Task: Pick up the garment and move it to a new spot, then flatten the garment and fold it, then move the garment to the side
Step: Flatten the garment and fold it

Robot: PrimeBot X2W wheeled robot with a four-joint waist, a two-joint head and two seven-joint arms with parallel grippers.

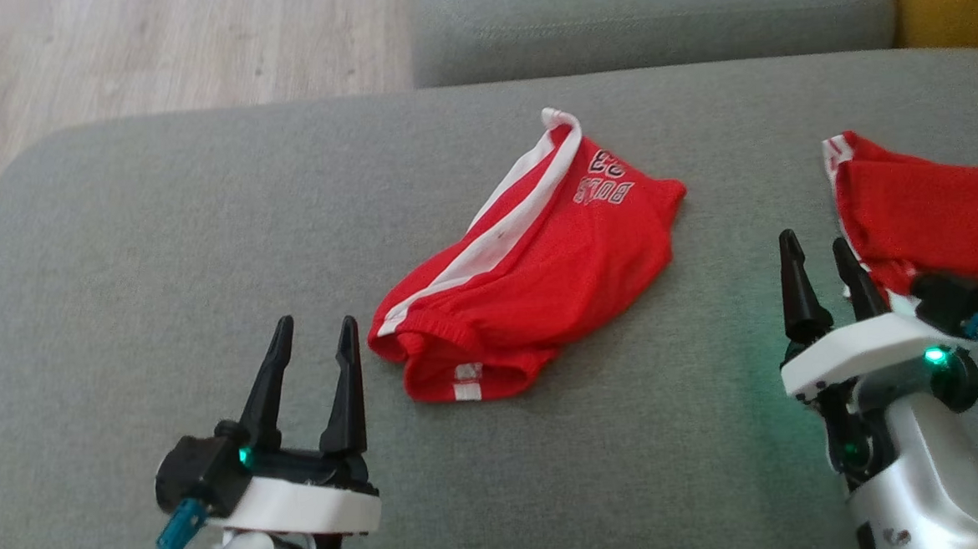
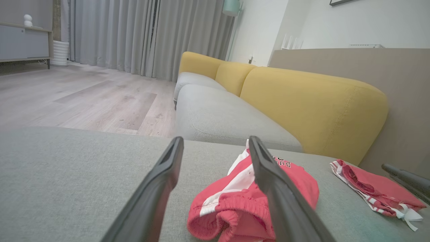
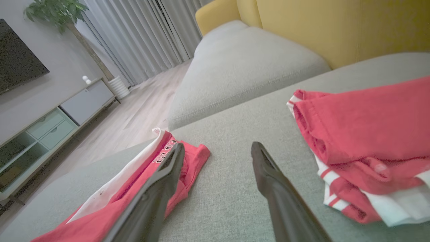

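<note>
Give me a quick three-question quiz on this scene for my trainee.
1. True or false: the left gripper and the right gripper both stand open, holding nothing.
2. Which lies nearer the right gripper? A: the striped shorts. B: the second red garment.
3. What colour is the side stripe on the striped shorts?
Key: 1 true; 2 B; 3 white.
</note>
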